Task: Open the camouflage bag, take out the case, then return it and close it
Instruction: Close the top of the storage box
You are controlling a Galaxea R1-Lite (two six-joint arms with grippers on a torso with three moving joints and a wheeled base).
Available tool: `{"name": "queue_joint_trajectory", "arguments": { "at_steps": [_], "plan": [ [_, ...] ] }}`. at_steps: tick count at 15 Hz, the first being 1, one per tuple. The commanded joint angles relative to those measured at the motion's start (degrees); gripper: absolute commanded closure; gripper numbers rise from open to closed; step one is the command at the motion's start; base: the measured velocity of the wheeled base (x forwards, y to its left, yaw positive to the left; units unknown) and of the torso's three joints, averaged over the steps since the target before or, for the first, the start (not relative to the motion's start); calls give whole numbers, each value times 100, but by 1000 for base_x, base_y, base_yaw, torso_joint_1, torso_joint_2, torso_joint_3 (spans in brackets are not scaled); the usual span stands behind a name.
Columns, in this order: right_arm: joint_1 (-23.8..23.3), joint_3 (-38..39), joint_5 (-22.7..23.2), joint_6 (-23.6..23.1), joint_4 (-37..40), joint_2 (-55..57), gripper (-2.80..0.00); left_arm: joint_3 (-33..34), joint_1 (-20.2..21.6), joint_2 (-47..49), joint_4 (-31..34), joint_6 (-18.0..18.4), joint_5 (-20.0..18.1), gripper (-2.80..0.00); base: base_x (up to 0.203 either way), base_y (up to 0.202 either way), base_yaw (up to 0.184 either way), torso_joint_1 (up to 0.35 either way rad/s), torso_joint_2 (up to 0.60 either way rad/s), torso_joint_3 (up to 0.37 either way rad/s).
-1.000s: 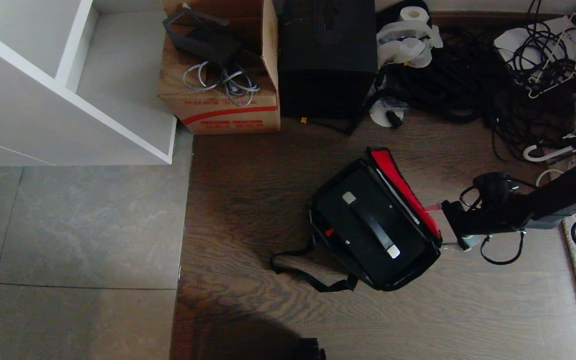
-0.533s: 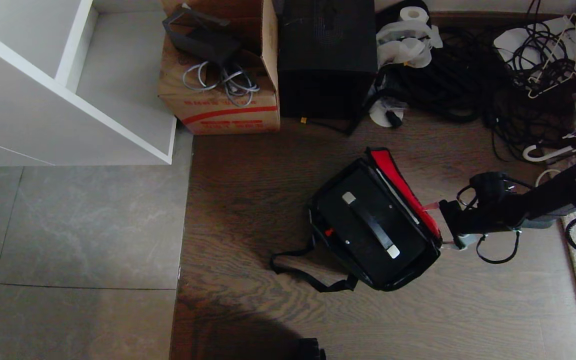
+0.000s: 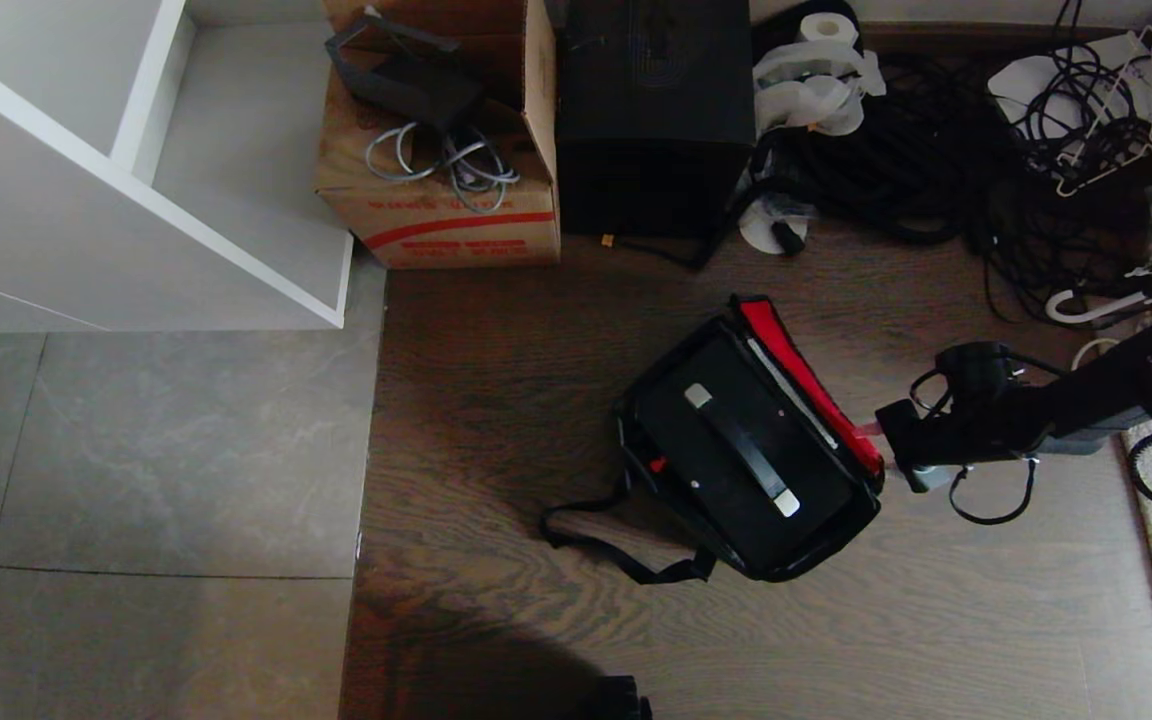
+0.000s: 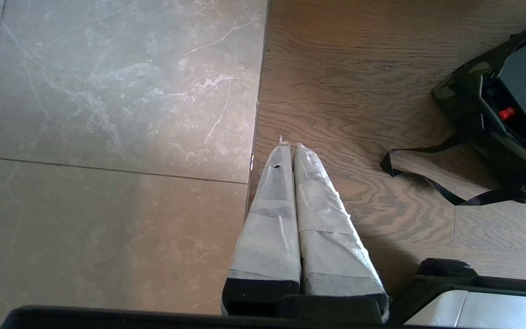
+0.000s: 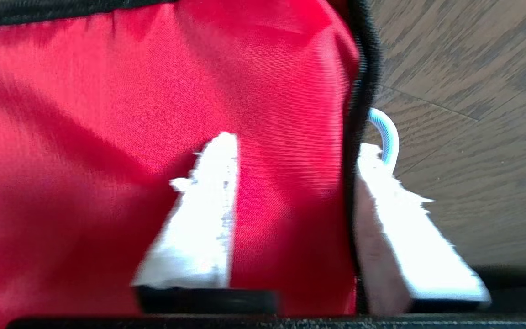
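The camouflage bag (image 3: pixel 751 455) is lying open on the wooden floor (image 3: pixel 496 400), the case (image 3: pixel 741 450) sitting inside. The right pincer (image 5: pixel 290 183) is straddling the red lid (image 5: pixel 153 114) edge, not yet pinching; closing is remaining. The left pincer (image 4: pixel 290 151), pressed together, is idling near the left.

One bag, one case, two boxes, two grippers

One open bag (image 3: pixel 861 510) with one case (image 3: pixel 726 460) inside and one strap (image 3: pixel 596 545); one cardboard box (image 3: pixel 436 215), one black box (image 3: pixel 651 110), one white shelf unit (image 3: pixel 136 220), one paper roll (image 3: pixel 829 28). Left gripper (image 4: pixel 289 148) and right gripper (image 5: pixel 290 169) each show two taped fingers (image 4: pixel 272 214). The cables (image 3: pixel 936 150) are too tangled to count.
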Motion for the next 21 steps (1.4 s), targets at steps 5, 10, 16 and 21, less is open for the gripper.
{"name": "queue_joint_trajectory", "arguments": {
  "at_steps": [5, 10, 16, 21],
  "plan": [
    [-163, 141, 7, -181, -15, -573, 0, 62, 1, -2, -3, -4, 2, 0, 0, 0, 0, 0, 0, 0],
    [-380, 1209, -45, -1825, -9, -1570, 0, 60, 1, -2, -3, -4, 2, 0, 0, 0, 0, 0, 0, 0],
    [-369, 3468, -633, -4720, -567, -2807, 0, 58, 1, -2, -3, -4, 2, 0, 0, 0, 0, 0, 0, 0],
    [98, 4835, -714, -5578, -2486, -3220, 0, 61, 1, -2, -3, -4, 2, 0, 0, 0, 0, 0, 0, 0]
  ]
}}
